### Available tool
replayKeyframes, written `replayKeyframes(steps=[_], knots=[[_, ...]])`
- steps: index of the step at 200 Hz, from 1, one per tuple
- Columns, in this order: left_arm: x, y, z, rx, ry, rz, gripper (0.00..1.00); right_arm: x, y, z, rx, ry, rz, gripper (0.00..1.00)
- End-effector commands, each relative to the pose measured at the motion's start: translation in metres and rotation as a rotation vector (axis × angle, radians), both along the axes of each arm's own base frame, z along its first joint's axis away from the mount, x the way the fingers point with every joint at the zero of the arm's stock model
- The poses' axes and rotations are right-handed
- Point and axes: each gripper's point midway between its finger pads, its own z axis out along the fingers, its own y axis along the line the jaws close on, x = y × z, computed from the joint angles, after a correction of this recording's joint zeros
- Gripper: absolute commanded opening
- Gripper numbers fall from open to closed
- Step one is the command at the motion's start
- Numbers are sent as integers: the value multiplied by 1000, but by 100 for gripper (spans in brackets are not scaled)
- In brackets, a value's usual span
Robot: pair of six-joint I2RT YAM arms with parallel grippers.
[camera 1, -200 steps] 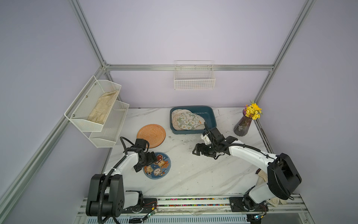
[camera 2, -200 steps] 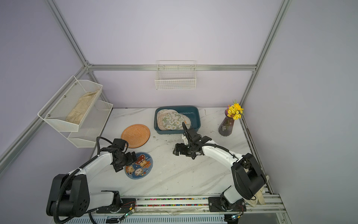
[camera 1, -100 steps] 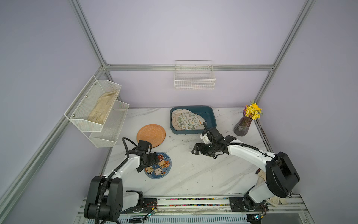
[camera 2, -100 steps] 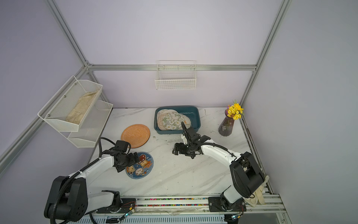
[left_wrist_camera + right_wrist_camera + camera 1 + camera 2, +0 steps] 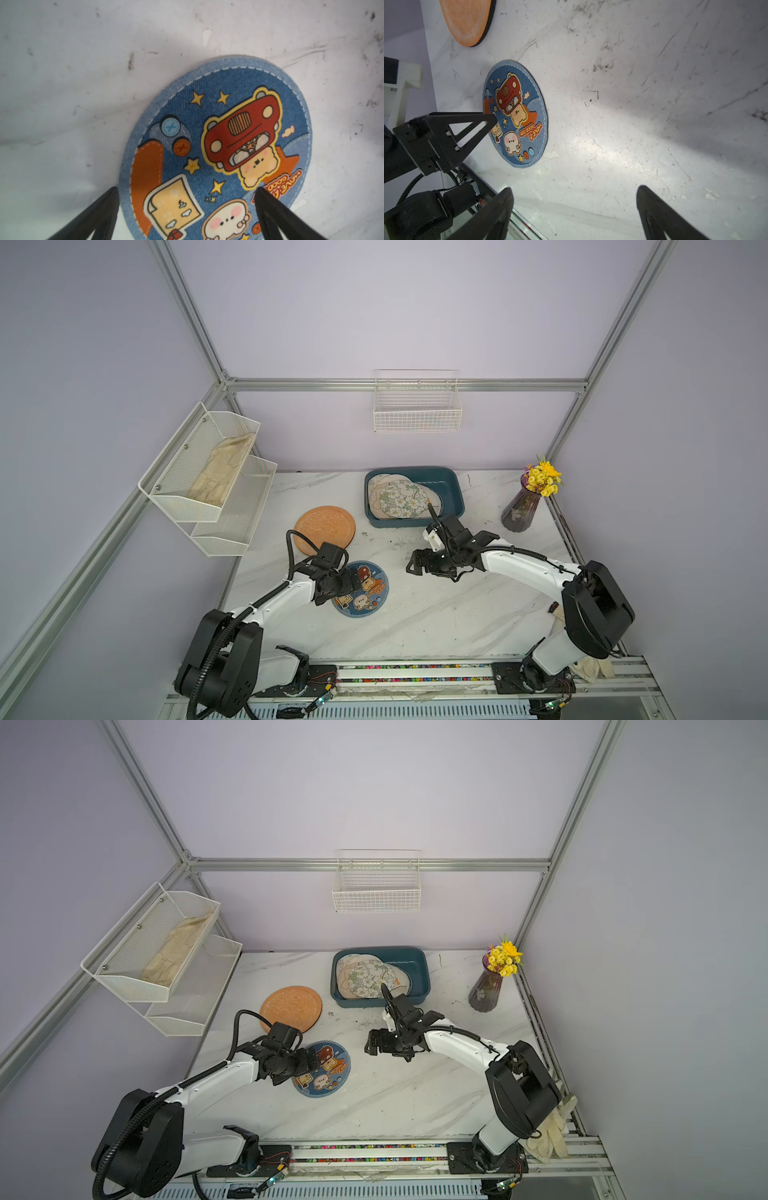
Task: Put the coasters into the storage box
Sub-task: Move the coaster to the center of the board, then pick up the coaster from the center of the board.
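Left of the tabletop's (image 5: 415, 626) middle, the left gripper (image 5: 186, 192) is sliding the blue coaster (image 5: 368, 593) toward the right gripper, fingers (image 5: 108, 203) spread: more sliding looks next. The right gripper (image 5: 574, 190) waits, spread, above the tabletop's middle. The orange coaster (image 5: 325, 529) lies nearby; other coasters (image 5: 399, 499) sit in the box (image 5: 453, 493) at the back edge.

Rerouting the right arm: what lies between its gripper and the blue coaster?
Nothing but bare, scuffed table: the right wrist view shows it between the right gripper and blue coaster.
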Motion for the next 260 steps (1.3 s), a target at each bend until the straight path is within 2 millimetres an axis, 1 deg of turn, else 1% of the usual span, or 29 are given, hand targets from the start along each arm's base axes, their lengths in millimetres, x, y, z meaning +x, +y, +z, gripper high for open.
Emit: replayKeyframes(steps=[1, 15, 25, 28, 47, 57, 77, 79, 87, 107, 122, 153, 195, 206, 208, 211, 260], knots=[[-20, -30, -15, -92, 118, -51, 100, 5, 14, 3, -8, -33, 13, 94], [-19, -41, -15, -90, 120, -86, 100, 4, 22, -1, -13, -32, 24, 94], [-17, -49, -11, -95, 105, -109, 100, 4, 28, -3, -18, -32, 32, 94], [-19, -50, -18, -83, 131, -114, 100, 4, 29, -4, -20, -32, 32, 94], [-20, -58, -17, -80, 129, -142, 100, 5, 38, -12, -35, -26, 35, 93], [-21, -56, -16, -70, 126, -142, 100, 5, 41, -16, -44, -22, 36, 92], [-26, -44, -18, -19, 132, -122, 100, 4, 42, -29, -92, -16, 38, 89], [-24, -45, -12, -26, 110, -123, 100, 5, 41, -31, -99, -16, 37, 89], [-25, -41, -10, -17, 98, -118, 100, 4, 40, -36, -117, -13, 38, 87], [-29, -36, -11, -2, 97, -113, 100, 4, 39, -47, -144, -7, 38, 80], [-30, -35, -13, 2, 103, -114, 99, 5, 39, -52, -158, -8, 38, 78], [-29, -37, -17, -1, 105, -120, 96, 10, 40, -60, -182, -9, 35, 73], [-26, -44, -19, -25, 107, -133, 91, 11, 41, -70, -205, 1, 37, 68], [-24, -45, -18, -30, 101, -137, 90, 9, 43, -73, -209, 9, 43, 66], [-26, -44, -24, -19, 123, -136, 90, 9, 43, -74, -209, 11, 43, 66], [-27, -44, -26, -16, 131, -137, 90, 8, 43, -75, -212, 13, 45, 66], [-24, -48, -27, -22, 137, -149, 89, -1, 49, -89, -225, 48, 69, 62]])
